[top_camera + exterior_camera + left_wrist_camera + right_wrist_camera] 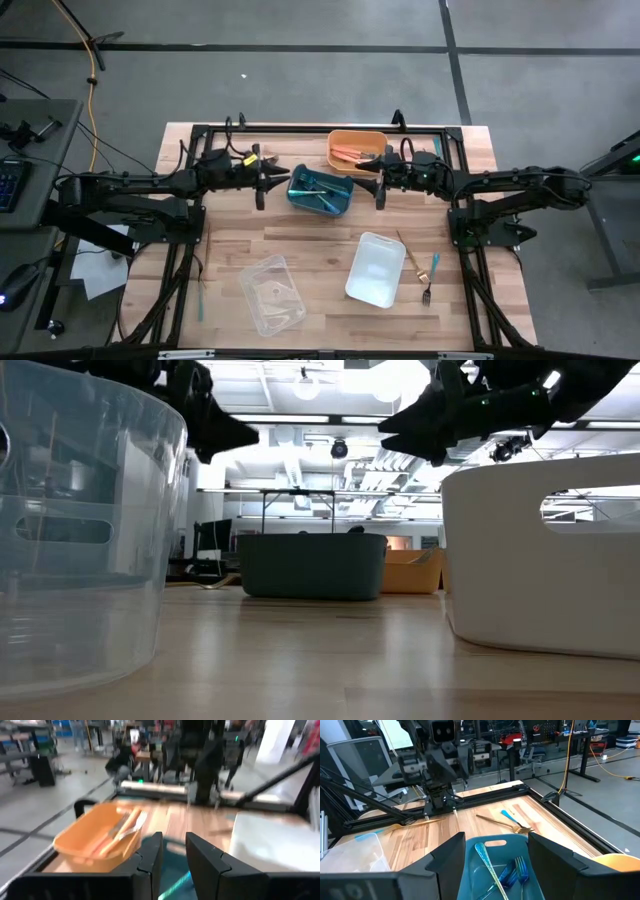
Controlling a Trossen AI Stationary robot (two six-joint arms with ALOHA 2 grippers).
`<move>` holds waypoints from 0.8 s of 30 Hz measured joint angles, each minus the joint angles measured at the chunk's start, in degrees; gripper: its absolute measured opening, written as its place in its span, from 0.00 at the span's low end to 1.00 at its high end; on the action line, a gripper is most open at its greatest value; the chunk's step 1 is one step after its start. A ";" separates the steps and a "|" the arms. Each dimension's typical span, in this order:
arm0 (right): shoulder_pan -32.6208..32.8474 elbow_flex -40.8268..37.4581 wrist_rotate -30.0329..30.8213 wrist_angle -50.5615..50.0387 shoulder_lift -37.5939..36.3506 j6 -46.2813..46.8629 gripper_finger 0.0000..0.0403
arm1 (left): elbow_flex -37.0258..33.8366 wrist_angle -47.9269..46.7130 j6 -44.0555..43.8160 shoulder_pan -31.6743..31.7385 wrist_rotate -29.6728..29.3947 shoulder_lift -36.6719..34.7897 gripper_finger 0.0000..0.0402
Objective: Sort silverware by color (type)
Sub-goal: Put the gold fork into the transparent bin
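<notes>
No brand, label or writing is legible anywhere. L gripper [262, 181] hovers just left of the teal bin [320, 189], fingers [150, 855] a narrow gap apart w/ nothing between them; R gripper [379, 180] hovers just right of that bin, jaws wide apart, empty. Silverware: teal-blue pcs [512, 872] lie in the teal bin, salmon-orange pcs [350, 152] in the orange bin [357, 138] at the far side, and a gold fork [412, 256] plus a teal-handled fork [431, 277] lie on the table [300, 235] right of the white bin [375, 268]; a clear bin [272, 294] sits at the near side.
</notes>
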 joint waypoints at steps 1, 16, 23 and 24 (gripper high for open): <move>0.00 0.00 0.00 -0.01 -0.01 0.00 0.52 | 0.00 -1.69 0.36 -0.02 -0.87 0.00 0.19; 0.00 0.00 0.02 -0.04 0.00 0.02 0.52 | 5.01 -44.38 -17.60 5.42 -26.85 6.40 0.19; 0.00 0.00 0.04 0.39 0.00 0.78 0.52 | 5.01 -42.18 -18.06 9.58 -25.13 15.06 0.19; 0.00 -0.01 0.04 0.42 0.00 0.56 0.52 | 5.01 -41.93 -17.74 10.09 -24.66 15.94 0.19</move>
